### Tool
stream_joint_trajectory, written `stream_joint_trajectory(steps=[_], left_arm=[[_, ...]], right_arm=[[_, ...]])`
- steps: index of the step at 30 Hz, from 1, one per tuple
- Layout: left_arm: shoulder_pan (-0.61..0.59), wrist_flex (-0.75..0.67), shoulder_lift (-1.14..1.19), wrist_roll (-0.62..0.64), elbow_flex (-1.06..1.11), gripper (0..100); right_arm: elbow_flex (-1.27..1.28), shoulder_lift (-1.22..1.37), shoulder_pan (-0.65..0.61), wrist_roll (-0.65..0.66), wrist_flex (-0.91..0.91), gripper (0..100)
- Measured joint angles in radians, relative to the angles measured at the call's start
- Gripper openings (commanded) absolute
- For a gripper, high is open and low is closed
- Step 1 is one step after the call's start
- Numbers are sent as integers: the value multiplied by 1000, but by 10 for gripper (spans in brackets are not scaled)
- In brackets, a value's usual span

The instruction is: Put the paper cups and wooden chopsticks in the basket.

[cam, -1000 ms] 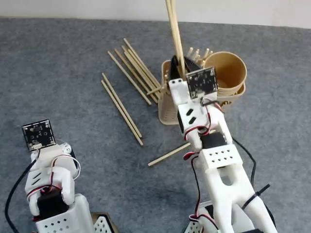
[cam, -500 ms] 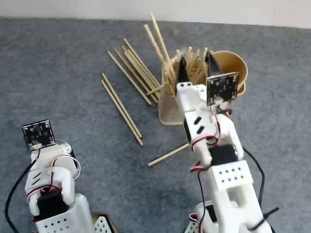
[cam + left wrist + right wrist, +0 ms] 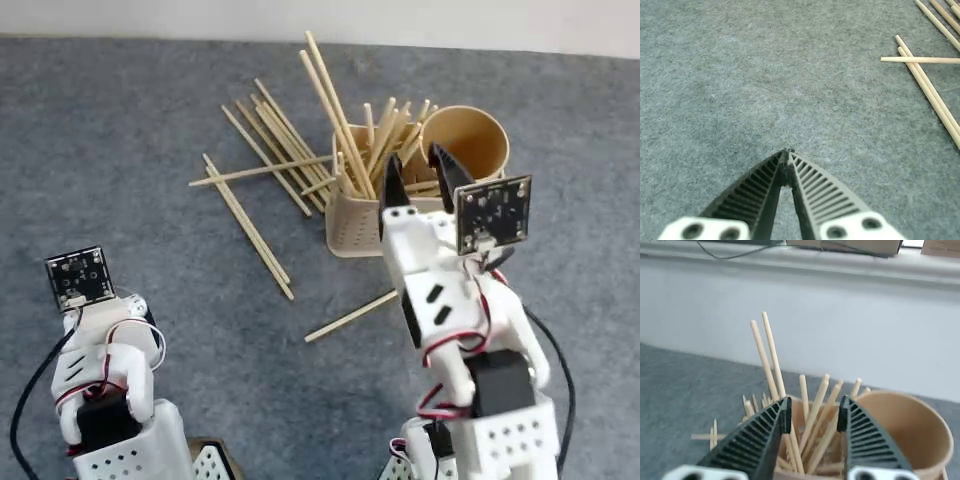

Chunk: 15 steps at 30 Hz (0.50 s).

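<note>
Evidently the right gripper [image 3: 415, 168] hangs over the seam between the basket [image 3: 350, 225] and the paper cup [image 3: 470, 140]. Its jaws are parted a moderate way and grip nothing. The cup sits at the basket's 2 o'clock, touching it. Whether it stands inside the basket I cannot tell. A sheaf of standing chopsticks [image 3: 375, 150] fills the basket and fans toward 11 and 12 o'clock, the longest jutting well past the rim.

That lean is the first hazard. In the right wrist view the open fingers bracket the stick tops, so a careless sideways pull could probably snag one and flick it out, or tip the light-looking basket.

The loose chopsticks [image 3: 270, 135] lie on the carpet [image 3: 120, 130] between the basket's 9 and 11 o'clock, with one laid crosswise over a pair. Lifting any of these may drag its neighbour along. A single chopstick [image 3: 350, 316] rests at 6 o'clock, near the right arm's base and awkward to reach. Thin sticks lying flat on carpet likely slip or swivel in a pinch. With the basket this crowded, a dropped stick could glance off the others and land outside.

The left gripper [image 3: 788, 155] is closed, empty, over bare carpet. In the high view its arm sits at the basket's 7 o'clock, well apart from it.
</note>
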Motion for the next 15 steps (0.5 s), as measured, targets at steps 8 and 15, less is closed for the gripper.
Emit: stream_joint_trajectory(steps=[8, 15], left_arm=[[0, 0, 0, 0, 0, 5], [0, 0, 0, 0, 0, 5]], right_arm=[[-186, -15, -58, 43, 473, 151], [-190, -9, -190, 75, 724, 151]])
